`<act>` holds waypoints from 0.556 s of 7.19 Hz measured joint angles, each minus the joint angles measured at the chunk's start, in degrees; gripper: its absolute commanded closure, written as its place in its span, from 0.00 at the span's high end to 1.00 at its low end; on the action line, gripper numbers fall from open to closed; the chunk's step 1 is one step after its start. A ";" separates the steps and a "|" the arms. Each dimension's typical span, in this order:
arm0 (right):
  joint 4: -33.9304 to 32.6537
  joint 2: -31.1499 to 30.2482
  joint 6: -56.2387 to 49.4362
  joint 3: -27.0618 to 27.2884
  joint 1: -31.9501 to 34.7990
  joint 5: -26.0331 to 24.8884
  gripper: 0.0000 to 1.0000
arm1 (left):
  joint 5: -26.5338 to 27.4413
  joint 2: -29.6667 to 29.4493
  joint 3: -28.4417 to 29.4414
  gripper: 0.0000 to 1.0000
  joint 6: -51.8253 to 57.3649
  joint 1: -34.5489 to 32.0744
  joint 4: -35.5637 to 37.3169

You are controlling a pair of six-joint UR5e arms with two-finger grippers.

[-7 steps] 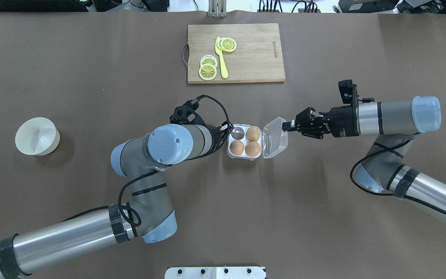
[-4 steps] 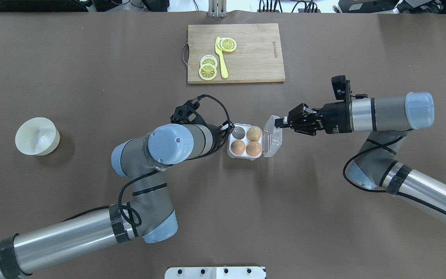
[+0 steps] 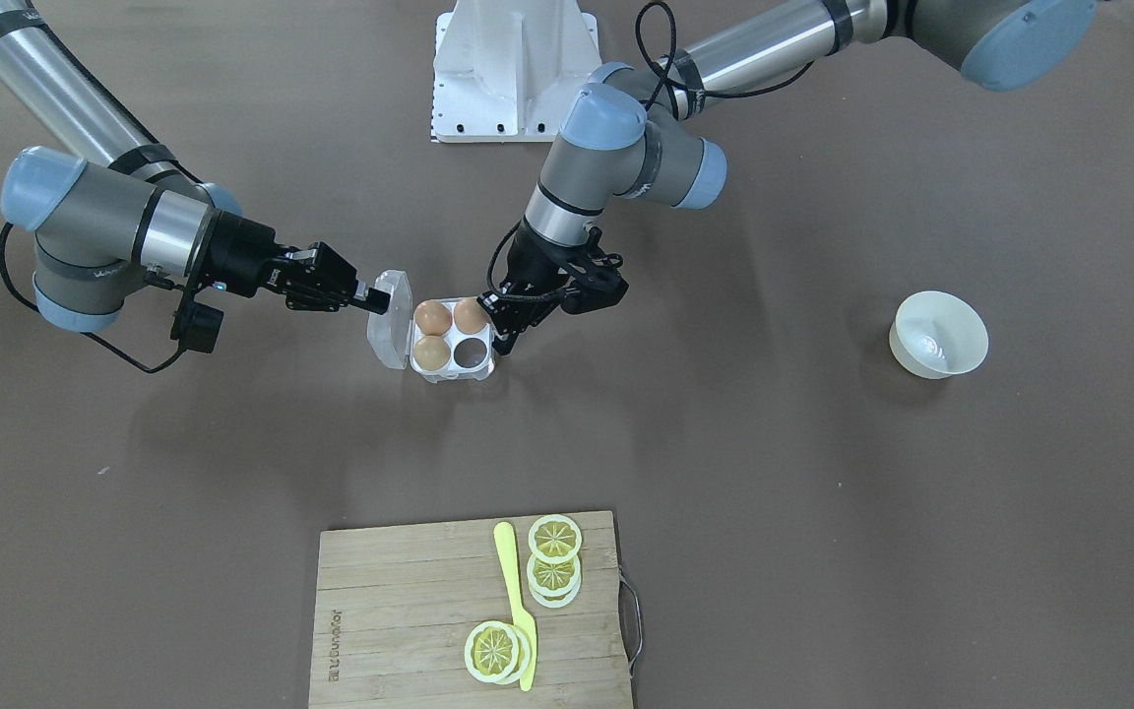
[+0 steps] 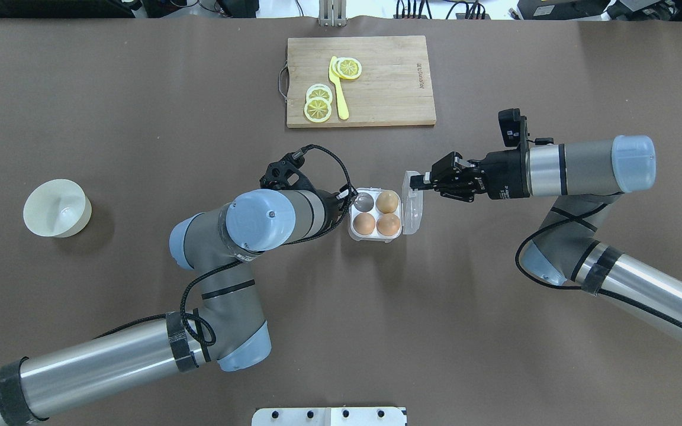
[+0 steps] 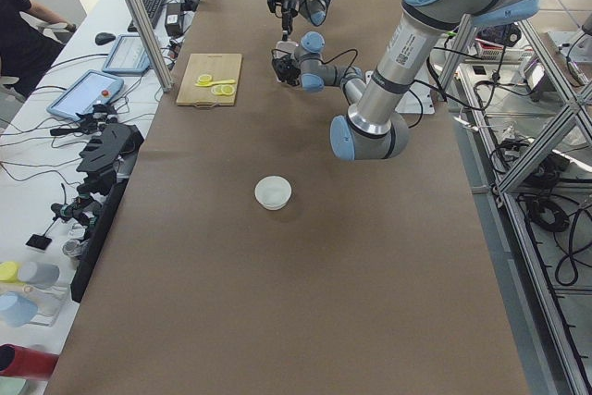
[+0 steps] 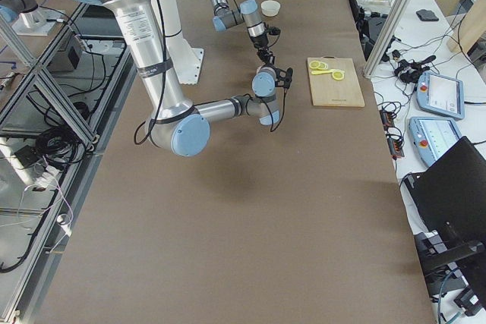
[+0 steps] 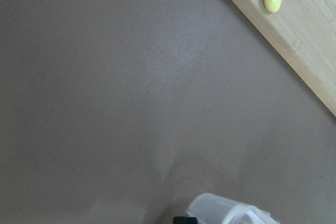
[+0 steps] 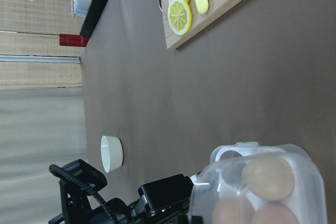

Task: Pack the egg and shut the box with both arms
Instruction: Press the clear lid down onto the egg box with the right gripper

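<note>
- The right gripper [image 4: 417, 181] is pinching the lid [image 4: 412, 208], which is standing near upright; the cells are lying leftward of it.
- The left gripper [image 3: 501, 323] is touching the box [image 4: 375, 238] at the opposite wall; it is shut.
- The egg [image 4: 364, 223] is sitting in its cell.

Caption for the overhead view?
Right gripper holds the box lid nearly upright; three eggs packed, one cell empty; left arm alongside.

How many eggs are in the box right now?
3, in the overhead view: far-right egg, near-left egg, near-right egg. The far-left cell of the box is empty; none appears hidden.
</note>
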 measured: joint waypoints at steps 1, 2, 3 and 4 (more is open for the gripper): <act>-0.06 0.26 0.02 0.00 -0.01 -0.10 0.02 | -0.02 0.07 0.00 0.00 0.00 -0.01 0.00; -0.12 0.58 0.02 0.00 -0.15 -0.36 0.02 | -0.06 0.18 0.00 0.00 0.02 -0.01 0.00; -0.20 0.95 0.04 0.01 -0.47 -0.86 0.02 | -0.08 0.28 0.00 0.00 0.06 0.00 -0.02; -0.29 1.26 0.04 0.00 -1.06 -1.60 0.02 | -0.08 0.32 0.00 0.00 0.08 0.00 -0.04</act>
